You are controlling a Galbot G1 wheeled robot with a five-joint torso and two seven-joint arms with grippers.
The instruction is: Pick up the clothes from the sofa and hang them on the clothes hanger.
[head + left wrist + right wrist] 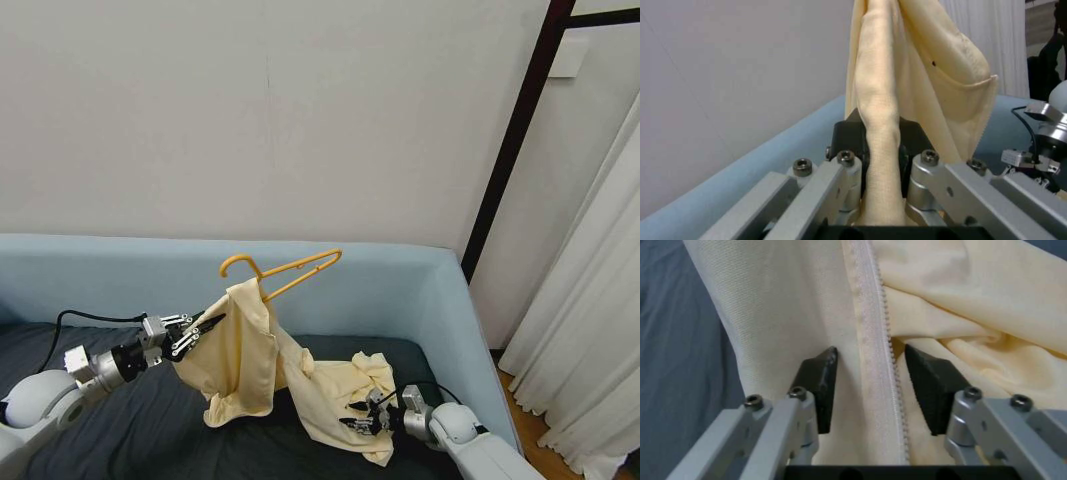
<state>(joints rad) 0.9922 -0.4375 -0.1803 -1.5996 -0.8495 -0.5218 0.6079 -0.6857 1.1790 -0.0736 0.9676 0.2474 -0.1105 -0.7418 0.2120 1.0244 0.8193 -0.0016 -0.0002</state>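
The sofa back (100,270) and sofa side (445,310) walled in the shirt (245,350); the left seat (150,440) lay free.

On the hanger (300,270), one arm is buried inside the cream jacket (245,350)! At the jacket's raised shoulder, the left gripper (212,327) has its fingers (844,134) half hidden behind a fold. At the jacket's trailing hem, the right gripper (358,420) sits among folds, its tips too small to read from the head view. The jacket's upper end runs out of the left wrist picture.
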